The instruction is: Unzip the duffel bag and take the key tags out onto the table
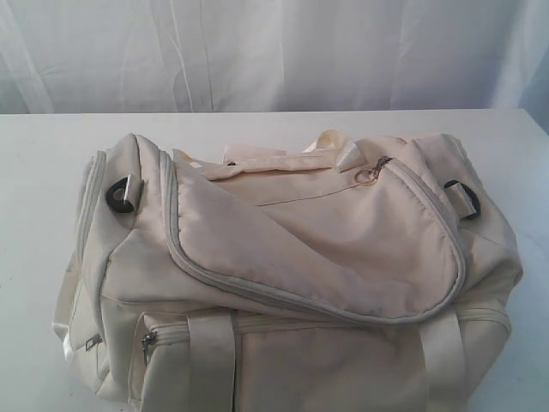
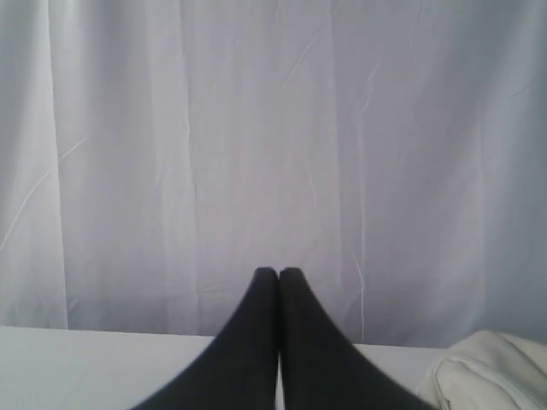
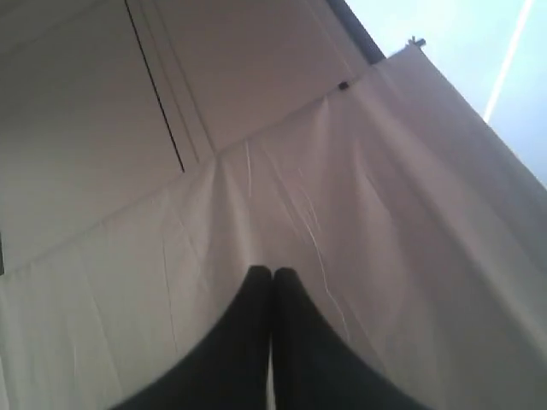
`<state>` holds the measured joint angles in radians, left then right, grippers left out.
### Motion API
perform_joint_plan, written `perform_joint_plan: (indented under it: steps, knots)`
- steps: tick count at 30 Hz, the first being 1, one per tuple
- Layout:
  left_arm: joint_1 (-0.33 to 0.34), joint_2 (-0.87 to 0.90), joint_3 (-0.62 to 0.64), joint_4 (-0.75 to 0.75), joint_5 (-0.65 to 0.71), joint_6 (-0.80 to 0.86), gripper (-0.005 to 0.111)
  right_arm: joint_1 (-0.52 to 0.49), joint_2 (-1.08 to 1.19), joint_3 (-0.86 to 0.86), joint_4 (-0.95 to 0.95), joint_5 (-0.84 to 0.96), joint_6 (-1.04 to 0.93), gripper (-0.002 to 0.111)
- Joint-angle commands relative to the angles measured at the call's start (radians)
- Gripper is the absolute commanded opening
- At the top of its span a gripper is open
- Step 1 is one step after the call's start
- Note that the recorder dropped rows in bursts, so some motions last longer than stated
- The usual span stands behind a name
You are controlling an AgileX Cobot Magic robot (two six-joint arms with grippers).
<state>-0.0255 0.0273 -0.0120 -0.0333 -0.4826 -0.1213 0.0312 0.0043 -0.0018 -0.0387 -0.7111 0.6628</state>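
Left fingers [image 2: 276, 278] pressed together, gripping nothing; a corner of the zipped duffel bag [image 2: 487, 371] lies near them to one side, bare tabletop [image 2: 85, 367] ahead. Right fingers [image 3: 270, 277] likewise closed and empty, facing white curtain [image 3: 385, 213].

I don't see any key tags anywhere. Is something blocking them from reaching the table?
Yes, the duffel bag itself: its curved top zipper looks closed, with the pull at the far end. No key tags show, so they are presumably inside. The table shows around the bag.
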Motion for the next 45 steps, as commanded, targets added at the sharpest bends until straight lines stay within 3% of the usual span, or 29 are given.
perform_joint_plan:
  steps: [1, 6, 11, 15, 18, 23, 26, 30, 33, 36, 40, 45]
  knots:
    - [0.001, 0.094, -0.094, -0.003, -0.018, -0.024, 0.0, -0.003, -0.004, 0.002, -0.001, 0.173, 0.027, 0.0]
    - [0.001, 0.226, -0.204, 0.021, 0.08, -0.156, 0.0, -0.003, -0.004, -0.092, -0.02, 0.516, 0.012, 0.0]
    - [-0.055, 0.378, -0.29, 0.238, 0.17, -0.331, 0.0, -0.003, 0.08, -0.237, -0.024, 0.827, -0.019, 0.0]
    - [-0.159, 0.52, -0.378, 0.527, 0.264, -0.517, 0.0, 0.005, 0.202, -0.351, -0.007, 0.959, -0.207, 0.0]
    - [-0.242, 0.632, -0.455, 0.651, 0.389, -0.588, 0.0, 0.04, 0.309, -0.429, 0.045, 1.035, -0.363, 0.0]
    - [-0.389, 0.776, -0.573, 0.676, 0.596, -0.549, 0.0, 0.095, 0.538, -0.567, 0.166, 1.257, -0.669, 0.0]
    - [-0.483, 0.835, -0.639, 0.611, 0.714, -0.442, 0.0, 0.117, 0.708, -0.664, 0.234, 1.343, -0.809, 0.0]
    - [-0.586, 0.898, -0.746, 0.314, 0.869, -0.081, 0.0, 0.162, 0.903, -0.806, 0.277, 1.379, -0.9, 0.0]
    - [-0.604, 0.966, -0.866, 0.033, 1.02, 0.256, 0.0, 0.206, 1.058, -0.941, 0.27, 1.417, -0.947, 0.0]
    - [-0.604, 1.042, -0.999, -0.16, 1.197, 0.473, 0.0, 0.264, 1.21, -1.06, 0.27, 1.426, -1.045, 0.0]
    - [-0.604, 1.134, -1.122, -0.273, 1.361, 0.59, 0.0, 0.366, 1.382, -1.211, 0.209, 1.428, -1.21, 0.0]
    - [-0.604, 1.192, -1.122, -0.274, 1.37, 0.6, 0.0, 0.449, 1.591, -1.388, 0.113, 1.415, -1.207, 0.0]
